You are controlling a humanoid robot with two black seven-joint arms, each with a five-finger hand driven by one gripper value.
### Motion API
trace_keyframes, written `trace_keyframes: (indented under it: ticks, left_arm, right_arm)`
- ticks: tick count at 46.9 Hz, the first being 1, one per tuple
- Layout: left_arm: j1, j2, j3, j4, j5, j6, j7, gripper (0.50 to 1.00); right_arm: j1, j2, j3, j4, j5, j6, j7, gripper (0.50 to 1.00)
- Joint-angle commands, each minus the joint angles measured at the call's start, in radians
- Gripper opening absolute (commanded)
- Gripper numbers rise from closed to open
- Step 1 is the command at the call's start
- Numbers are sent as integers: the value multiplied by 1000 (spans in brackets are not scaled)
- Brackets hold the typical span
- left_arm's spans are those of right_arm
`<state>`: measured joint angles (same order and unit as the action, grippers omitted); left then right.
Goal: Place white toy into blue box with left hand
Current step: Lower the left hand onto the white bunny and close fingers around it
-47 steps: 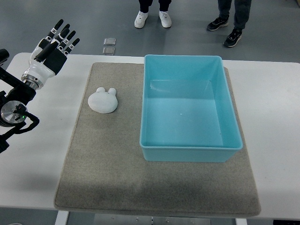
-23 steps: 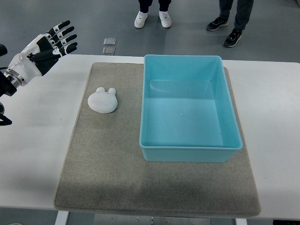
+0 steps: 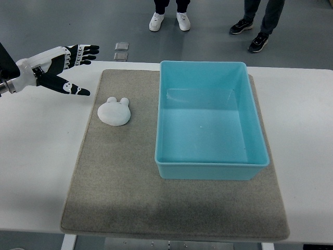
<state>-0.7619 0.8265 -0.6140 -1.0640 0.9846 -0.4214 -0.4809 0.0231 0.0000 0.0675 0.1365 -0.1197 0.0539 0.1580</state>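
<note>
On the grey mat [image 3: 119,182] covering the white bench [image 3: 36,172], the white toy [image 3: 114,111] lies left of the blue box [image 3: 210,120], apart from it. Above the bench's left edge, the left robot hand [image 3: 62,66] hovers with fingers spread, holding nothing, near the toy.

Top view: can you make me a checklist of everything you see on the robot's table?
Surface: white table with a grey mat lying on it.
Job's things: white toy sits on the mat, left of the blue box; the box is empty.
Clutter: nothing seen.
Hands: left hand open, fingers spread, up-left of the toy and not touching it; right hand not in view.
Cables: nothing seen.
Surroundings: grey floor, two people's feet beyond the table, two small square plates on the floor.
</note>
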Motion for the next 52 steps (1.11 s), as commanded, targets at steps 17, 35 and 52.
trace_keyframes:
  ticks: [17,35,52]
  left_arm:
    - [1,-12,14,-53,362,118,-19,979]
    - [4,-84,92,-48,542,237,-19,945]
    - [-2,-106,142,-30,546,309,-18,872]
  right_arm:
    - [0,0,0,0,0,0,0,936]
    - [0,0,0,0,0,0,0,936]
    - [0,0,0,0,0,1,0,936]
